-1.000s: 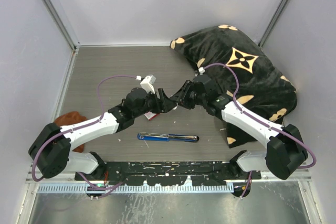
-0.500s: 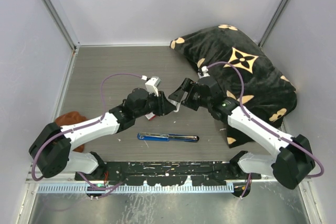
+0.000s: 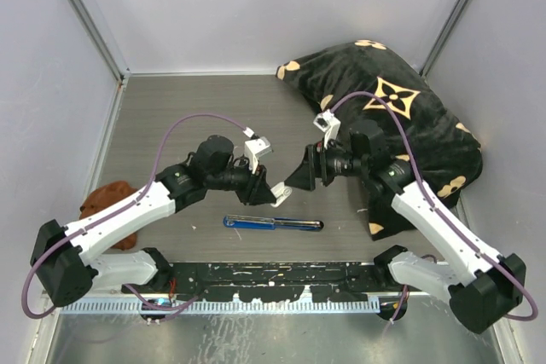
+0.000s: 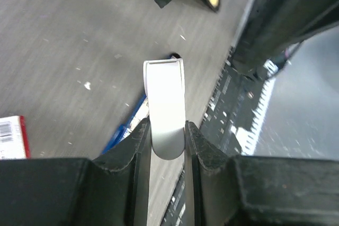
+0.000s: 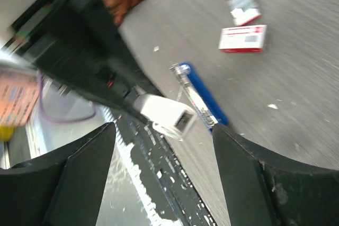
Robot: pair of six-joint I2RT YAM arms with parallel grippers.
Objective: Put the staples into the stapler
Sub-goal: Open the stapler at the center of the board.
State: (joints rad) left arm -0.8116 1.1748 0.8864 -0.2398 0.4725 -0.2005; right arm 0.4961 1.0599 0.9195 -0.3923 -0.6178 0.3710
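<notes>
The blue stapler (image 3: 273,223) lies opened out flat on the table near the front edge; it also shows in the left wrist view (image 4: 124,128) and the right wrist view (image 5: 204,96). My left gripper (image 3: 271,192) is shut on a small white oblong piece (image 4: 165,107) and holds it above the stapler. My right gripper (image 3: 299,178) is open and empty, facing that white piece (image 5: 164,112) from the right, apart from it. No silvery block of staples shows in any view.
A black patterned pillow (image 3: 401,125) fills the back right. A brown cloth (image 3: 101,198) lies at the left. Two red-and-white cardboard boxes (image 5: 242,38) lie on the table beyond the stapler. Grey walls close in three sides.
My left gripper has moved toward the front with the white piece. My right gripper has drawn back to the right and turned to face it.
</notes>
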